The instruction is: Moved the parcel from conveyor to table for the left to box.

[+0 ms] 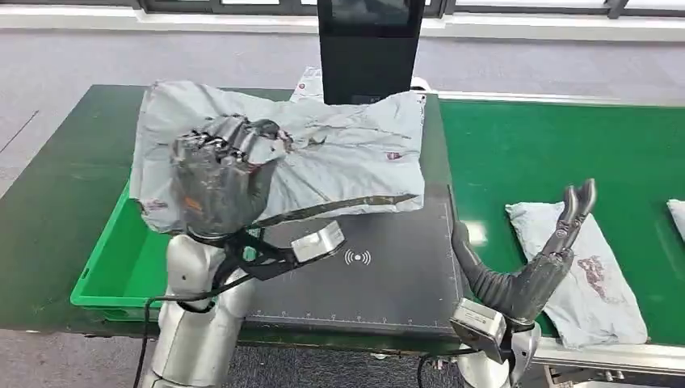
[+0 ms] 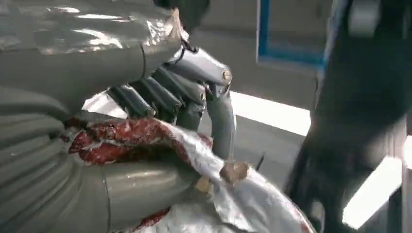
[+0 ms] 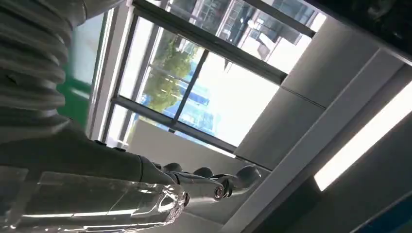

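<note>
- Grey plastic of the parcel [image 1: 339,153], a crumpled mailer bag with dark red marks, fills the upper middle of the head view; I see it raised over the black scale pad [image 1: 380,275] and the green tray [image 1: 121,267] at the left.
- My left hand [image 1: 220,179] grips the parcel a little left of its middle, fingers curled tight into the wrinkled film. In the left wrist view the left hand [image 2: 160,141] has the bag bunched between thumb and dark fingers [image 2: 145,97], red print showing in the folds.
- My right hand [image 1: 533,259] stands at the lower right of the head view, fingers spread and pointing up, holding nothing. It hovers just at the edge of the green conveyor [image 1: 549,137].
- Behind the right hand a second grey bag [image 1: 590,275] lies flat on the conveyor; the corner of another bag [image 1: 677,212] shows at the right edge of the frame.
- A black upright screen [image 1: 370,48] stands at the top middle, behind the parcel.
- In the right wrist view the right hand [image 3: 145,189] points up towards windows and ceiling.
</note>
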Controlling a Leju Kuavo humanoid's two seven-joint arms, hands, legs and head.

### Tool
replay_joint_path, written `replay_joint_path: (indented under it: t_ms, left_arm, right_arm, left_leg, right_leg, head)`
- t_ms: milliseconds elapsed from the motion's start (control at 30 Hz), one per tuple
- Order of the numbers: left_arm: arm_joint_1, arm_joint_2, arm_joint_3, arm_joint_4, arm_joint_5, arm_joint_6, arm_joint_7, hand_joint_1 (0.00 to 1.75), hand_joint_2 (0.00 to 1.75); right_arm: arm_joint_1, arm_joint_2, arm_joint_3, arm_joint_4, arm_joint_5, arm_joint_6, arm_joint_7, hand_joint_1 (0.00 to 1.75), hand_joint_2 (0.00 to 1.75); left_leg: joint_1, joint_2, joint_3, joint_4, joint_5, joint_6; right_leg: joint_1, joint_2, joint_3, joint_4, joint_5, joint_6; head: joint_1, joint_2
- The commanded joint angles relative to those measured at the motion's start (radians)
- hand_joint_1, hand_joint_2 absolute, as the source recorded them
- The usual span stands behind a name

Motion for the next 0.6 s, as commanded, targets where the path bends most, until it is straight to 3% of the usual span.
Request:
replay_joint_path:
  t_ms: [33,200,233,267,300,333,367,533,600]
  left_arm:
    - [0.041,-0.017,0.049,-0.225,-0.021,-0.003,0.004,1.75,1.75]
    - [0.03,-0.017,0.125,-0.168,-0.034,-0.003,0.026,1.75,1.75]
    - [-0.028,-0.017,0.251,-0.043,0.059,-0.003,-0.091,1.75,1.75]
    - [0.008,-0.017,0.252,0.002,0.014,-0.003,-0.014,1.75,1.75]
    - [0.021,-0.017,0.268,0.026,0.028,-0.003,-0.023,1.75,1.75]
    - [-0.019,-0.017,0.283,0.152,0.03,-0.003,0.058,1.75,1.75]
    - [-0.07,-0.017,0.358,0.31,0.043,-0.003,0.023,1.75,1.75]
    - [-0.099,-0.017,0.407,0.378,0.032,-0.003,0.05,1.75,1.75]
    - [-0.136,-0.017,0.469,0.49,-0.038,-0.003,0.129,1.75,1.75]
  right_arm:
    - [-0.031,0.051,-0.05,0.071,0.002,-0.002,0.0,0.0,1.75]
    - [-0.011,0.049,-0.041,0.056,0.004,-0.002,0.0,0.0,1.75]
    - [0.009,0.053,-0.037,0.035,0.007,-0.002,0.0,0.0,1.75]
    - [-0.005,0.039,-0.04,0.049,-0.004,-0.002,0.0,0.0,1.75]
    - [-0.005,0.044,-0.04,0.05,-0.006,-0.002,0.0,0.0,1.75]
    - [0.001,0.034,-0.025,0.054,-0.031,-0.002,0.0,0.0,1.75]
    - [0.004,0.023,-0.022,0.048,-0.05,-0.002,0.0,0.0,1.75]
    - [0.005,0.02,-0.025,0.038,-0.064,-0.002,0.0,0.0,1.75]
    - [0.012,0.016,-0.028,0.032,-0.073,-0.002,0.0,0.0,1.75]
  left_leg:
    - [0.001,0.004,0.003,-0.002,-0.001,0.002]
    - [0.0,0.004,0.006,-0.004,0.0,0.003]
    - [0.0,0.003,0.006,-0.004,0.0,0.003]
    - [0.0,0.002,0.004,-0.002,0.0,0.002]
    - [0.0,0.002,0.005,-0.003,0.0,0.002]
    - [-0.001,0.001,0.007,-0.004,0.0,0.002]
    - [0.0,0.001,0.008,-0.005,0.001,0.002]
    - [0.0,-0.001,0.005,-0.002,0.002,0.001]
    - [0.0,-0.001,0.004,-0.001,0.001,0.0]
  right_leg:
    - [0.002,0.002,0.002,-0.002,0.001,-0.004]
    - [0.001,0.001,0.004,-0.004,0.001,-0.005]
    - [0.001,0.001,0.005,-0.004,0.001,-0.005]
    - [0.001,0.0,0.003,-0.002,0.0,-0.003]
    - [0.001,0.0,0.004,-0.003,0.0,-0.004]
    - [0.0,-0.001,0.006,-0.003,0.0,-0.003]
    - [0.001,-0.001,0.007,-0.005,0.001,-0.004]
    - [0.001,-0.003,0.004,-0.002,0.001,-0.003]
    - [0.001,-0.001,0.003,-0.001,0.001,-0.002]
  head:
    - [0.0,0.0]
    - [0.0,0.0]
    - [0.0,0.0]
    - [0.0,0.0]
    - [0.0,0.0]
    - [0.0,0.0]
    - [0.0,0.0]
    - [0.0,0.0]
    - [0.0,0.0]
